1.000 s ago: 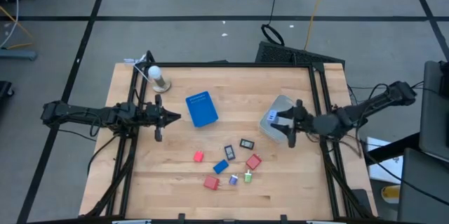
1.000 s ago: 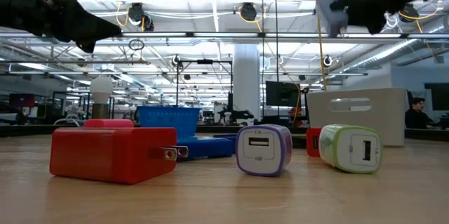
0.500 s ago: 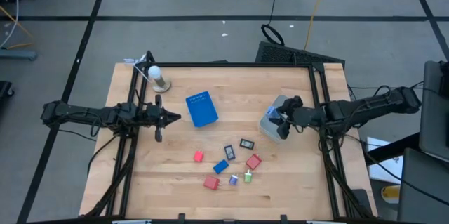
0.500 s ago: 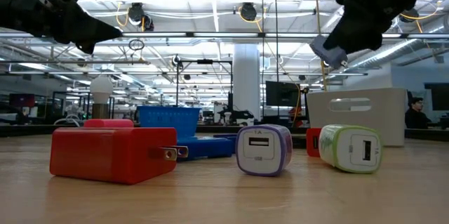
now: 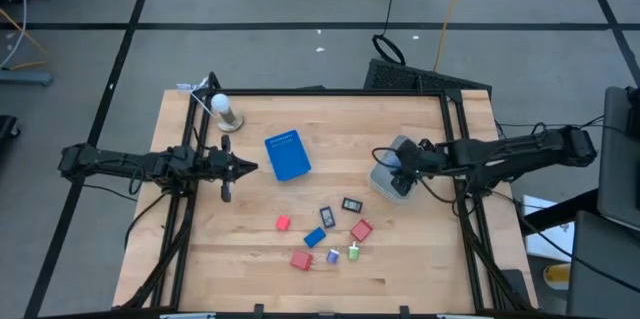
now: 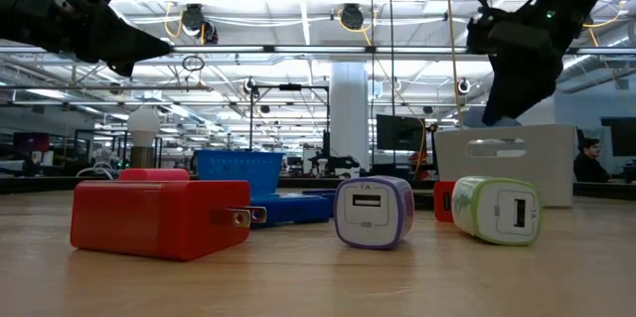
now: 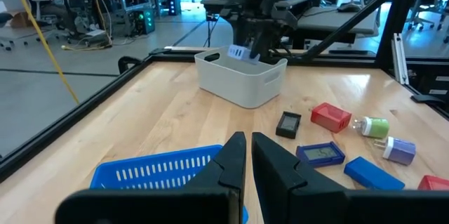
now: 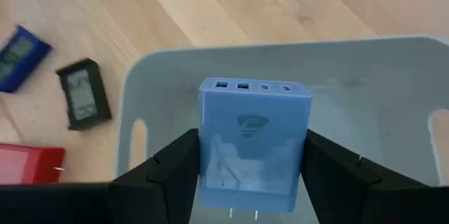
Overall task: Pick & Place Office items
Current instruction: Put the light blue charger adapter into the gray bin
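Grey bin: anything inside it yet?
The grey bin looks empty where its floor shows. The right gripper holds a light-blue charger over it, covering the middle of the floor.

The wooden table (image 5: 250,234) carries a blue basket (image 5: 287,155) as its central landmark. Left of the basket, near the back corner, stands a white bulb-shaped thing (image 5: 224,109). Right of the basket sits the grey bin (image 5: 385,178). In front of the basket, toward the near edge, the office items (image 5: 325,232) lie scattered: 3 red blocks, 1 blue block, 2 black-faced pieces, 1 purple and 1 green charger.
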